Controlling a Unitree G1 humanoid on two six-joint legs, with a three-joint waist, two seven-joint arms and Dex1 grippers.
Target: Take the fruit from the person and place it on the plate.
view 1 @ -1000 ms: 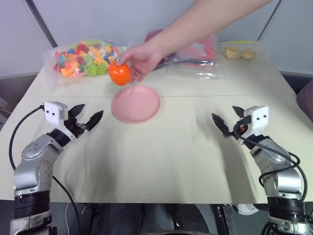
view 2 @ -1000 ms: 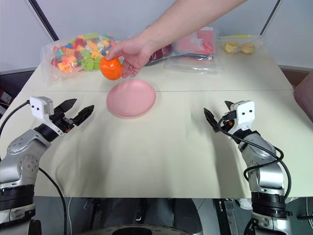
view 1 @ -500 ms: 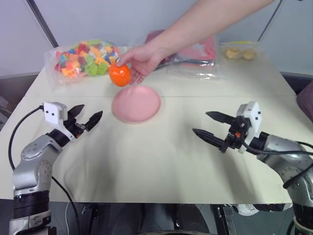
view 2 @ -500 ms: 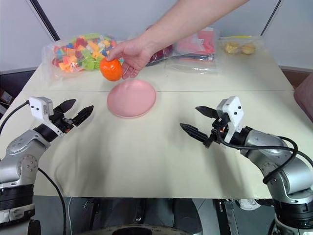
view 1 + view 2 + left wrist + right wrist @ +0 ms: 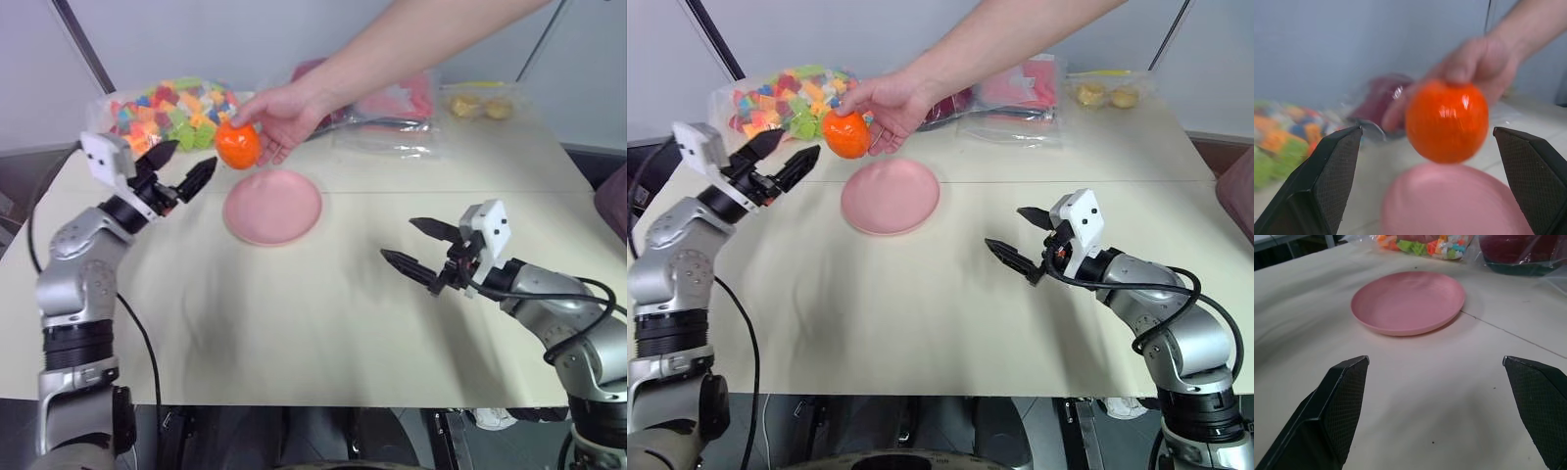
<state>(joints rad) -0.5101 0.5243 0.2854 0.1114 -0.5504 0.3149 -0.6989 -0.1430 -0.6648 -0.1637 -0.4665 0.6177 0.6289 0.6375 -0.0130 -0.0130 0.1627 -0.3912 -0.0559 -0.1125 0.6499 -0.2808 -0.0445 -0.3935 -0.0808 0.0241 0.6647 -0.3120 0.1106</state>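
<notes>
Orange fruit (image 5: pixel 238 146) pinched in the person's hand (image 5: pixel 284 117), upper centre of frame, just above the pink plate (image 5: pixel 272 207) on the worktop (image 5: pixel 323 304). Left end effector (image 5: pixel 186 174) wide open, tips close beside the fruit, not touching. Right end effector (image 5: pixel 417 249) also spread open at centre right, holding nothing.

Bag of coloured blocks (image 5: pixel 167 116) at worktop (image 5: pixel 294 313) far edge; beside it dark red bagged item (image 5: pixel 1019 93); beyond that, bag of yellow rounds (image 5: pixel 480 106).

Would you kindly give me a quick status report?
Left tool open beside fruit. Right tool open, empty. Fruit in person's hand above plate. Path clear.
</notes>
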